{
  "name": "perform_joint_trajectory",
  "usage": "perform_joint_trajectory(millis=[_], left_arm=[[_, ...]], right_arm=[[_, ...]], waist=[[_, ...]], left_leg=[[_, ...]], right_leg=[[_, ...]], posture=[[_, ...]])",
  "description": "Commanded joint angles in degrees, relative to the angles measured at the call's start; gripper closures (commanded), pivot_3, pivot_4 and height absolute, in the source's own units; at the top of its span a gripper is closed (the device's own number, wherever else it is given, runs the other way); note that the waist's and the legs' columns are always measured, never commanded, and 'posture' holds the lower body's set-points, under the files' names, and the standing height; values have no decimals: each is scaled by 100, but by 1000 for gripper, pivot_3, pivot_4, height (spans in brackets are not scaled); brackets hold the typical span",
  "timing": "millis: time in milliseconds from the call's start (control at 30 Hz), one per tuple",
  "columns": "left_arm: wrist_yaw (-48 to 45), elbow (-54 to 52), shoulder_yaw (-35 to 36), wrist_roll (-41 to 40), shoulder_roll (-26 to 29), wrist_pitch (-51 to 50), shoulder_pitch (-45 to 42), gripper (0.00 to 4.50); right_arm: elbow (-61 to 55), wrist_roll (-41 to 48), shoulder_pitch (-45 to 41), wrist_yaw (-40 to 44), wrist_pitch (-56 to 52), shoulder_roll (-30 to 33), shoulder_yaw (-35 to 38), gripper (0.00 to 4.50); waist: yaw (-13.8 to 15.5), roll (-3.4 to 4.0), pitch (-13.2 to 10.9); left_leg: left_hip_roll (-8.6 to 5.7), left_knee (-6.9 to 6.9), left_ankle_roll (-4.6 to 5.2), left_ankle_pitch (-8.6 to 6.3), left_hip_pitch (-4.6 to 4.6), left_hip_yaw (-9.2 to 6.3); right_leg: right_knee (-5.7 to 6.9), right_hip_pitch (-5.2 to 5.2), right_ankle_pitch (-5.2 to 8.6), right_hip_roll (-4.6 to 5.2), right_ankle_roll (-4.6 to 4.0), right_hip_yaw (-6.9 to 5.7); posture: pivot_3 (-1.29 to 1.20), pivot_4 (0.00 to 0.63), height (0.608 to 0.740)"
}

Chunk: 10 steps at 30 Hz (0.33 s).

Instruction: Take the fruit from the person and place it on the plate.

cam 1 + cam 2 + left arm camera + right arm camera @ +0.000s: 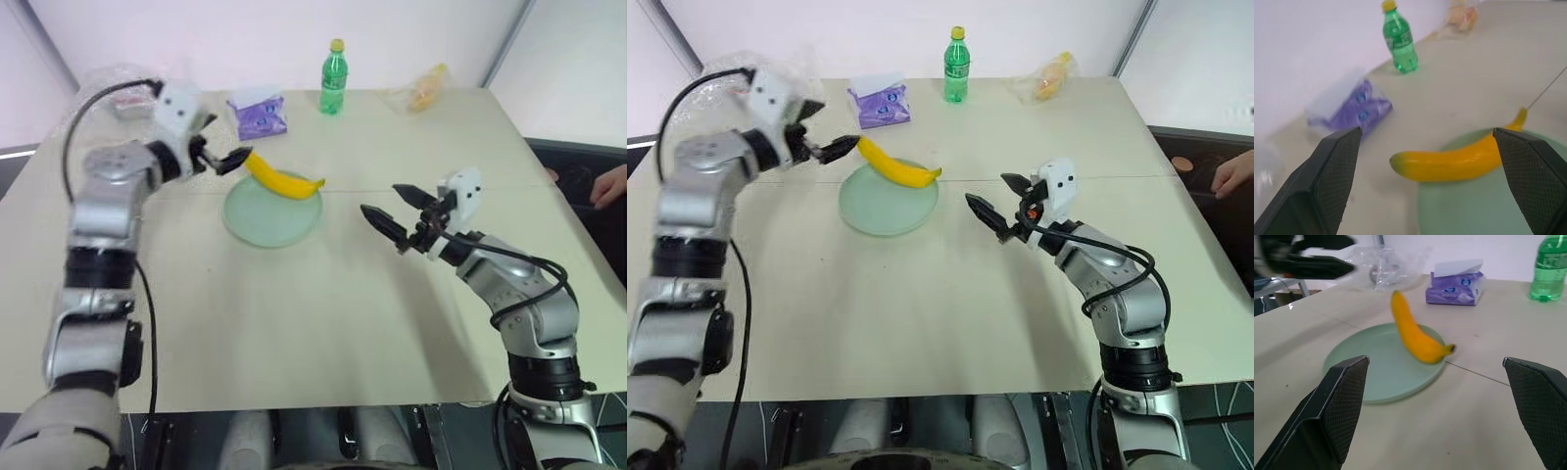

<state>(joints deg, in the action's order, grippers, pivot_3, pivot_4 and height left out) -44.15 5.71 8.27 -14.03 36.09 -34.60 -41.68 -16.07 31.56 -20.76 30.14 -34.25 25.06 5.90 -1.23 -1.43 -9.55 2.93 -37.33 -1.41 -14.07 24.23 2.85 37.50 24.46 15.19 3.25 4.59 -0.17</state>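
The pale tabletop [294, 333] fills the scene, a thin seam crossing it from side to side. Taking its middle as the clock's centre, the mint-green plate [269, 223] lies toward 11 o'clock, flat on the surface. The banana [284, 182] is on the plate's far edge, one end over the rim toward 10 o'clock and the stem end toward 2 o'clock of the plate; whether it lies fully settled or is tipped up, I cannot tell.

The left end effector [227, 160] is at 10 o'clock of the plate, level, its two black fingers spread wide with nothing between them, the tips just beside the banana's near end. The right end effector [397, 213] hovers at 3 o'clock of the plate, well apart from it, fingers also wide and empty, pointing toward the plate.

Along the far edge stand a purple tissue pack [259, 116] at 12 o'clock of the plate, a green bottle [333, 78] at 1 o'clock, and an orange item in clear wrap [421, 90] farther right. A person's hand [609, 184] shows at the tabletop's 3 o'clock edge.
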Motion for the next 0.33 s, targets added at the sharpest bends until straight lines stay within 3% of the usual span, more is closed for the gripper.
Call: perform_joint_trajectory(millis=[33, 167, 333], left_arm=[[171, -1552, 797, -827, 137, -1180, 894, 21], [591, -2662, 1437, -1387, 35, -1933, 1803, 21], [1446, -3541, 2147, -1542, -546, -1913, 2780, 21]], right_arm=[[22, -18, -124, 113, 177, -18, 10, 0], [247, -64, -255, 244, 244, 0, -31, 0], [480, -122, -393, 391, 312, 2, -68, 0]], waist=[[13, 0, 0], [82, -3, -1], [57, -2, -1]], left_leg=[[0, -2, 0, 0, -1, 0], [-2, -12, 0, 0, 2, -4], [-9, -14, 0, 0, -8, 1]], right_leg=[[3, 0, 0, 0, 0, 0], [7, -5, 0, 7, -1, -3], [6, -14, -1, 17, -1, 0]], posture=[[0, 150, 740], [0, 150, 740], [0, 150, 740]])
